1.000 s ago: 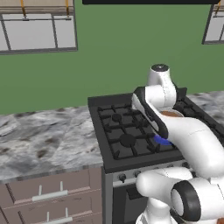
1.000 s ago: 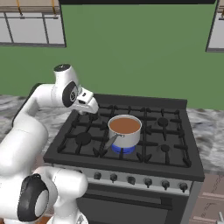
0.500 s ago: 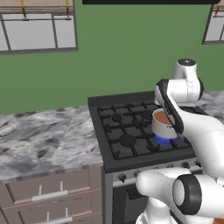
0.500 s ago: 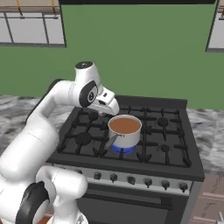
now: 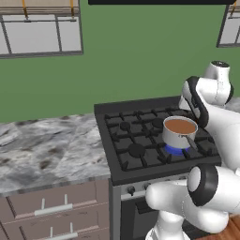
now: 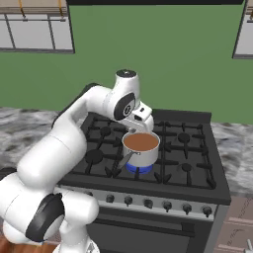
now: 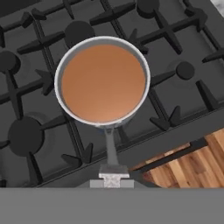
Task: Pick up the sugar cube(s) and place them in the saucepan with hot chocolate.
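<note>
The small shiny steel saucepan of reddish-brown hot chocolate [image 7: 103, 83] is seen at the upper centre of the hand view, standing on the black gas stove [image 5: 140, 140] over a blue flame. The two-finger gripper [image 6: 140, 117] hangs well above its near, handle side, clenched almost fully. Whether the tiny sugar cube is pinched between the tips cannot be told. Such a cube would be judged light, rigid and crumbly, best pinched gently across flat opposite faces.
</note>
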